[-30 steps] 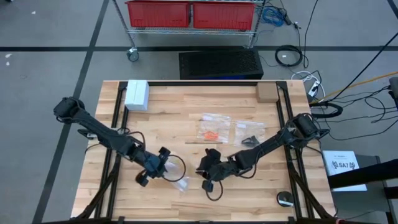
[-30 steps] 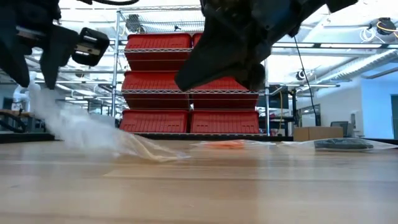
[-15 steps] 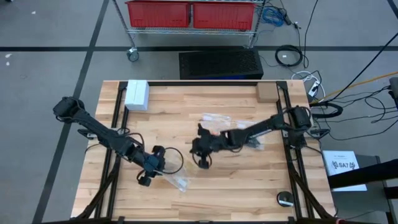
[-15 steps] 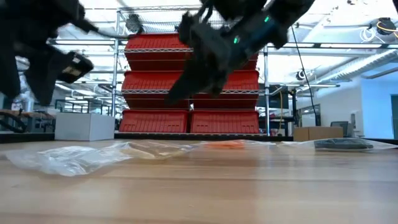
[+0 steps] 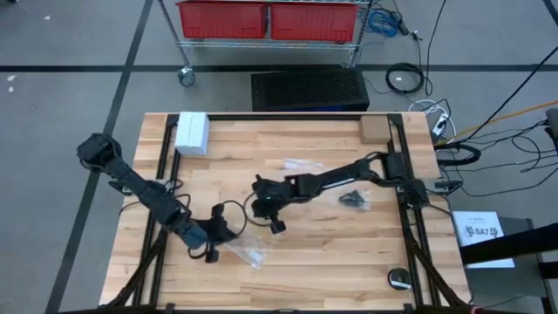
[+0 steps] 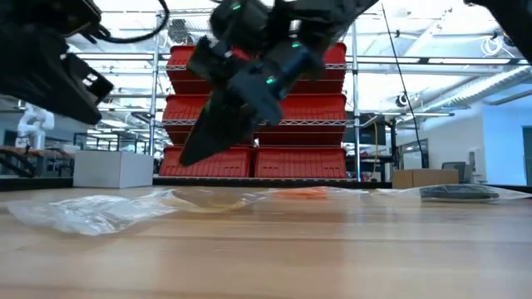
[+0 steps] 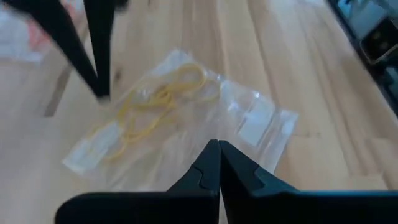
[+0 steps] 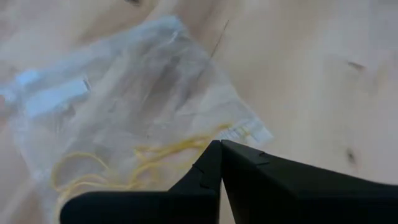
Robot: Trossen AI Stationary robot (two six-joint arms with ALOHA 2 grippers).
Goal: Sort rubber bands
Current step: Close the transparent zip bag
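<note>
i see a clear plastic bag [image 7: 180, 118] lying flat on the wooden counter [image 5: 288, 270], and inside it a tangle of yellowish rubber bands [image 7: 155, 102]. from above, this bag [image 5: 247, 253] sits toward the front of the counter, between the two grippers. farther back there is another clear bag with orange rubber bands [image 6: 301, 192] in it, and to the right of that a bag holding black rubber bands [image 5: 352, 199]. a white box [image 5: 192, 133] stands at the back left corner and a small brown box [image 5: 373, 129] at the back right.

my left arm reaches in from the left edge, bent low over the front of the counter; its left gripper [image 7: 217, 149] has its fingers pressed together with nothing between them, hovering just beside the near edge of the bag. my right arm stretches from the right side across the middle, angled down; the right gripper [image 8: 219, 148] is also closed on nothing, its tip right above the bag's edge, with the yellowish bands just ahead of it inside the plastic. whether either tip touches the bag i cannot tell.
</note>
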